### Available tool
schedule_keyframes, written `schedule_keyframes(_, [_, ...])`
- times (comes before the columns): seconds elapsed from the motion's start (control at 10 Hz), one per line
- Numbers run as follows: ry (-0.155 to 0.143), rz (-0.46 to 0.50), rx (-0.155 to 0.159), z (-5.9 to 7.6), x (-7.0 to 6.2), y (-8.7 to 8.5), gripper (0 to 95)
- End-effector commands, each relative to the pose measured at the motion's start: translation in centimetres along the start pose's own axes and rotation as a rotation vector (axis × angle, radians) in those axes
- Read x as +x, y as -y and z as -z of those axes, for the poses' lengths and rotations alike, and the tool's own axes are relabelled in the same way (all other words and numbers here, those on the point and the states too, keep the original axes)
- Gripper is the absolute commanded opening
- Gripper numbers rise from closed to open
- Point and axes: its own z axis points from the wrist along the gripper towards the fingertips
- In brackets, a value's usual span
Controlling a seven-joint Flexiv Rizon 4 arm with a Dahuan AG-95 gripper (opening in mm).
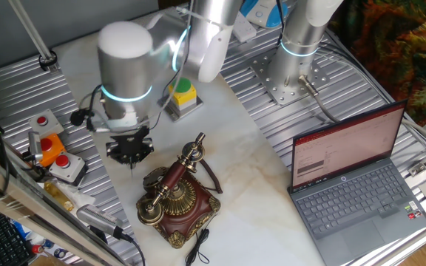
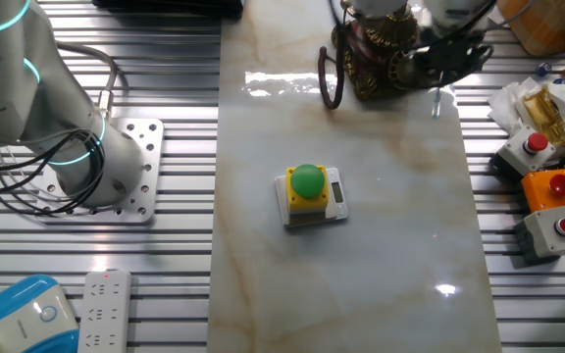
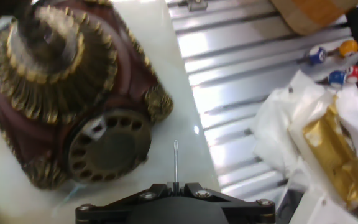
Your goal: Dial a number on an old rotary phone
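Marble surface (image 1: 265, 159) carrying old rotary phone (image 1: 177, 196) near one edge, handset on cradle, dial (image 3: 109, 152) facing end effector (image 1: 131, 151) hovering just beside it, thin pin (image 3: 175, 160) projecting down, fingers closed.

1 old rotary phone (image 1: 177, 198) sits at top centre. 1 yellow box with a green button (image 2: 309, 192) sits mid-frame. 2 grey boxes with red buttons (image 2: 554, 233) and 1 orange box with a red button (image 2: 555, 187) are at right. 1 laptop (image 1: 353, 177), 1 power strip (image 2: 104, 310), 1 robot arm (image 1: 128, 70).
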Motion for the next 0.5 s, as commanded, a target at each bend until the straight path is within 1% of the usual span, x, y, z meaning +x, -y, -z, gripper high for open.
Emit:
schedule_keyframes(0.1, [-0.008, 0.055, 0.002, 0.10, -0.47, 0.49, 0.0])
schedule_keyframes(0.2, [-0.010, 0.082, 0.000, 0.10, -0.56, 0.70, 0.0])
schedule_keyframes(0.3, [-0.017, 0.163, 0.001, 0.13, -0.84, 1.10, 0.0])
schedule_keyframes(0.4, [-0.023, 0.205, 0.000, 0.12, -1.01, 1.25, 0.0])
schedule_keyframes(0.5, [-0.026, 0.226, -0.007, 0.13, -1.21, 1.41, 0.0])
